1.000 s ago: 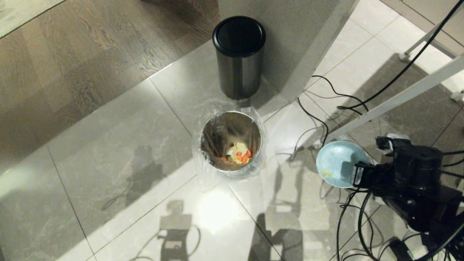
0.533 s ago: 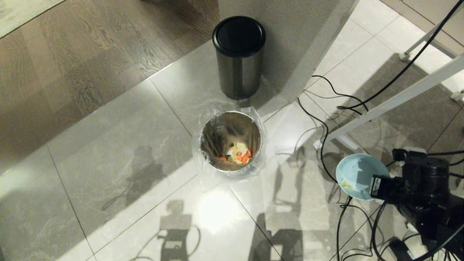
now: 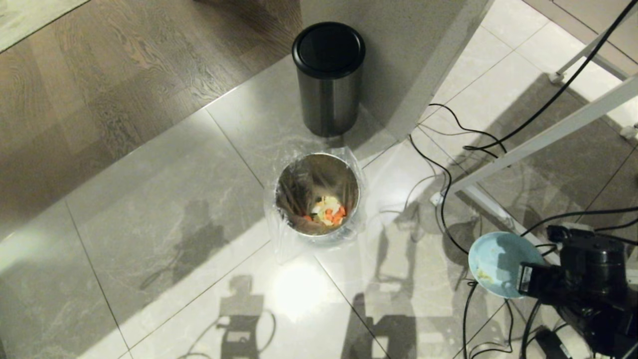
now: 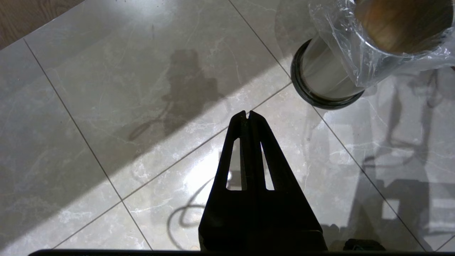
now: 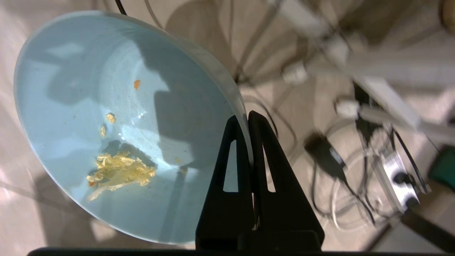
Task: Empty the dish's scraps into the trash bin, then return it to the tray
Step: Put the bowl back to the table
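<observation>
Take the trash bin (image 3: 317, 194) as your landmark: the small steel cylinder with a clear bag liner stands on the tiled floor (image 3: 164, 209), and the scraps (image 3: 329, 211), orange slices and pale yellow pieces, lie at its bottom. Well to the right of the bin and nearer the robot, your right gripper (image 5: 247, 119) has its fingers (image 5: 233, 142) clamped tight on the rim of the light-blue dish (image 3: 498, 263), which is tilted above a tangle of black cables (image 3: 448, 179). A clump of pale yellow scraps and a few crumbs remain inside the dish. Your left gripper (image 4: 247, 114) hangs over the floor just beside the bin, fingers pressed together and holding nothing. Beyond the bin stands a taller dark bin (image 3: 328, 77) with a black lid.
</observation>
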Controlling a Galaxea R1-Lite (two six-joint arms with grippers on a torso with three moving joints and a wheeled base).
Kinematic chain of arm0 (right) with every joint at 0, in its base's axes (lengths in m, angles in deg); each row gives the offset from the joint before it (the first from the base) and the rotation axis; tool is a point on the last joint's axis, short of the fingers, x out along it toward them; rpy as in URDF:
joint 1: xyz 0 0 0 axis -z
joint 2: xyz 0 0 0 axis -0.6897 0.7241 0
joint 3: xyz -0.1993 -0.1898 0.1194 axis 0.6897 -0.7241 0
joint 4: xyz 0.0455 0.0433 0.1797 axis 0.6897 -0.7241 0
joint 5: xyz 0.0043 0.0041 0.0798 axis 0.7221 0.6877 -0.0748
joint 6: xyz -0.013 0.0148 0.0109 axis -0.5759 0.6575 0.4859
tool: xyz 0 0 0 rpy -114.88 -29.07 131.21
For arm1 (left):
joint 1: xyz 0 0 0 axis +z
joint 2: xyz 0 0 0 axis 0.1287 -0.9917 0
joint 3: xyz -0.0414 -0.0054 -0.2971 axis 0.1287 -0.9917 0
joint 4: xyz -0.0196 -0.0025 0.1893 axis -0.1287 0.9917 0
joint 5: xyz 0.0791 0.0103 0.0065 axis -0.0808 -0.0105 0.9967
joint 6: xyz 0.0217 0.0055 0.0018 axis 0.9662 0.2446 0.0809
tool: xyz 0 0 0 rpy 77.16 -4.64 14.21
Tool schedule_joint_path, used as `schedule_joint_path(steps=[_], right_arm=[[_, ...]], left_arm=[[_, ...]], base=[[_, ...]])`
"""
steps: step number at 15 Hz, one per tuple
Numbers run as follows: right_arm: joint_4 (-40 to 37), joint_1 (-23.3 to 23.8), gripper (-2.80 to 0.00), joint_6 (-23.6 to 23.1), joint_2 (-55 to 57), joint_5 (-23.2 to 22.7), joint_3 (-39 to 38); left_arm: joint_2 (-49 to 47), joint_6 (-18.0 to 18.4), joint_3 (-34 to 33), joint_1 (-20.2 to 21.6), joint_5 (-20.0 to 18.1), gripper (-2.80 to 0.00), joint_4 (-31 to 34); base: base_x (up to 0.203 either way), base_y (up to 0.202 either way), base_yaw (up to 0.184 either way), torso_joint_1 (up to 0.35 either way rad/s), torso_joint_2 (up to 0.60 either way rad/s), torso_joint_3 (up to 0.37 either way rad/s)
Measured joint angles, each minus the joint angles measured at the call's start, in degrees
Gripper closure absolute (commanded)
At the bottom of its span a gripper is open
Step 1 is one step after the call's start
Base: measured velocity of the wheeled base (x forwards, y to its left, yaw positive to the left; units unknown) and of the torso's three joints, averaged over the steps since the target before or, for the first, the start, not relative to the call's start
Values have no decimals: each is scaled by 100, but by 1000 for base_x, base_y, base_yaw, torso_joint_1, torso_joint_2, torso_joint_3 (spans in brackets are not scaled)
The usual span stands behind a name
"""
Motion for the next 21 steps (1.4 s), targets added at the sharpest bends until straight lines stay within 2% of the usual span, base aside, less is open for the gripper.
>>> schedule_joint_path(steps=[5,8,15,18,21], right_arm=[[-172,-16,0,276,-342,-41,-932],[-999,-9,0,445,-656,-44,-1017],[-3447,-167,0,306,-2036,-203,-1028],[-4394,-267,0,71,-2940,-403,-1028],[-4746,-298,0,-307,-3849,-728,-1028]], left_arm=[[0,0,0,-2,1,0,1],[0,0,0,0,0,0,2],[0,0,0,0,0,0,0],[0,0,0,-2,2,0,2],[0,0,0,0,0,0,2]], base=[[0,0,0,0,0,0],[0,0,0,0,0,0],[0,0,0,0,0,0],[0,0,0,0,0,0],[0,0,0,0,0,0]])
